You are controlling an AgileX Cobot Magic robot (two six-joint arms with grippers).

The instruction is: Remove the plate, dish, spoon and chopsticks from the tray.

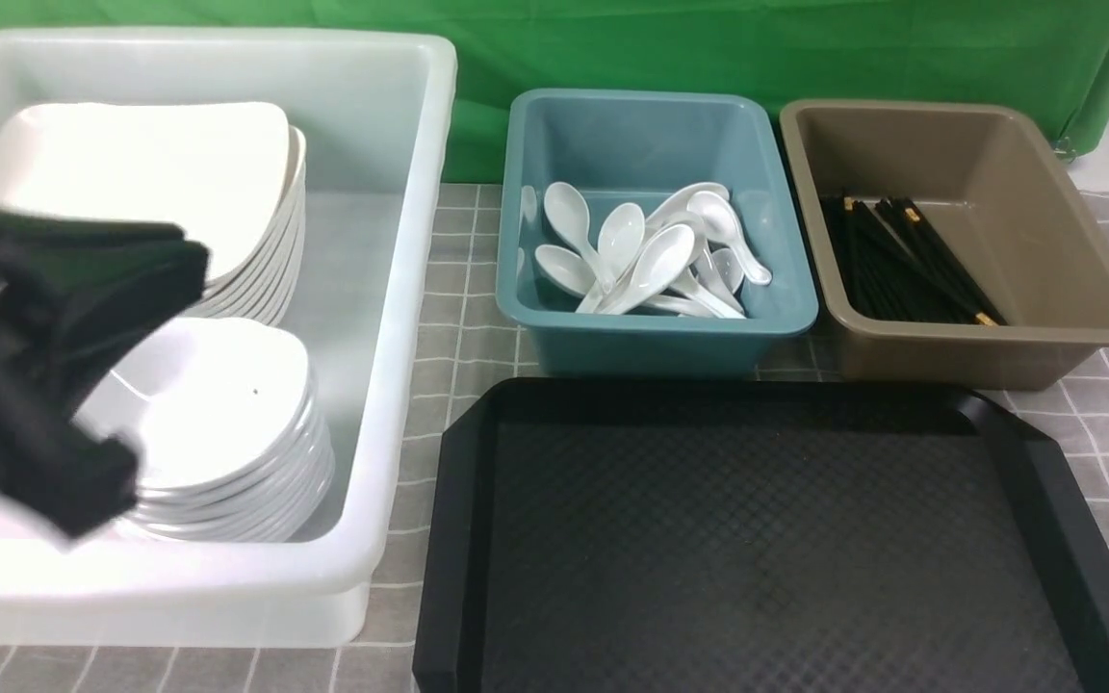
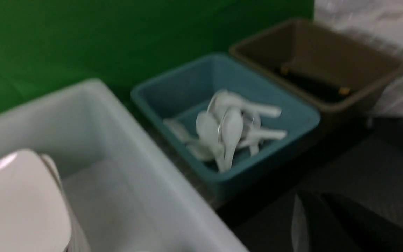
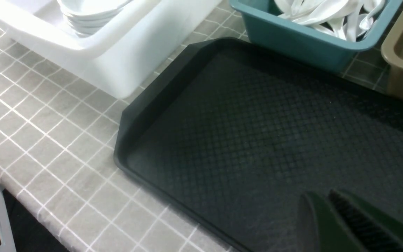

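From the front the tray (image 1: pixel 766 539) lies bare, plate (image 1: pixel 145 183) and dish (image 1: pixel 218 404) stacked in the white bin (image 1: pixel 400 289) by type; wrist views show left gripper (image 2: pixel 318 224) and right gripper (image 3: pixel 327 220) pressed together, holding nothing

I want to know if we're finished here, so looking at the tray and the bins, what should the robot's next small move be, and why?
Probably just lift the left gripper clear of the white bin and stop. The tray looks bare, the plate and dish top their stacks, spoons fill the teal bin, and chopsticks lie in the brown bin. Nothing seems left to clear.
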